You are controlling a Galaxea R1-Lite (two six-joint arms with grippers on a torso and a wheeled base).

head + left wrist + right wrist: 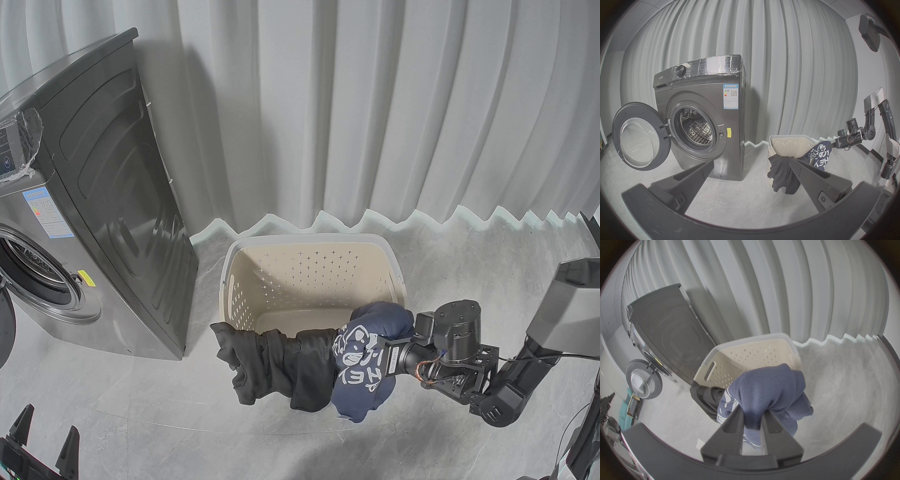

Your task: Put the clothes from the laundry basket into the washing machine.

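PLACE: laundry corner of a home-like room | SIGNS: dark grey metal front-loading washing machine (732,140), its round door (639,136) open | cream perforated plastic laundry basket (312,275) on pale grey marbled floor (500,262) | white pleated curtain (375,106) behind

White lettering (354,361) on navy garment (382,317); label stickers (47,212) on washing machine (119,187).

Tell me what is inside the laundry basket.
Inside the laundry basket, bare floor and walls show. The black garment and navy garment over its front rim hide the near part.
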